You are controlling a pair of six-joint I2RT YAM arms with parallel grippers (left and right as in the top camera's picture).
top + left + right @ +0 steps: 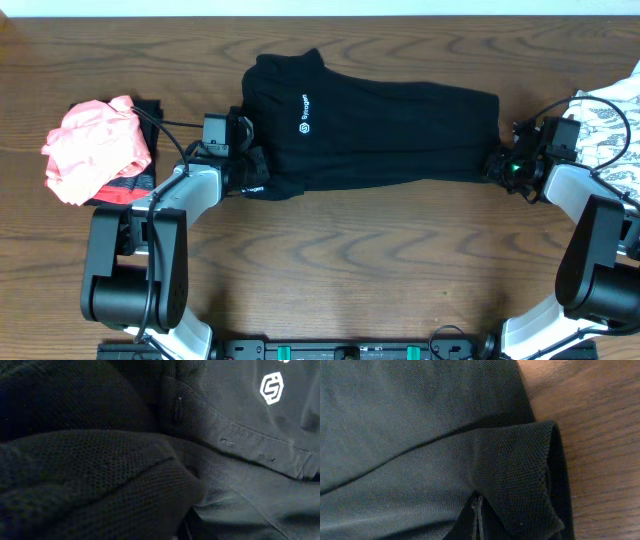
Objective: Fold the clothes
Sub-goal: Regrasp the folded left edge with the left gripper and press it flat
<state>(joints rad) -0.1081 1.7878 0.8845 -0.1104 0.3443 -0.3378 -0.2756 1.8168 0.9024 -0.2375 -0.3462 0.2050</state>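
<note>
large garment point(380, 130) centre, bundle point(95, 150) left, cloth point(610, 125) right

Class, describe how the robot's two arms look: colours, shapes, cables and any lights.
The left arm has bulky black cylindrical joints, a silver-white forearm link and thin black cables looping near its wrist. The right arm is built alike, with a small green light glowing by its wrist. No readable markings show.
</note>
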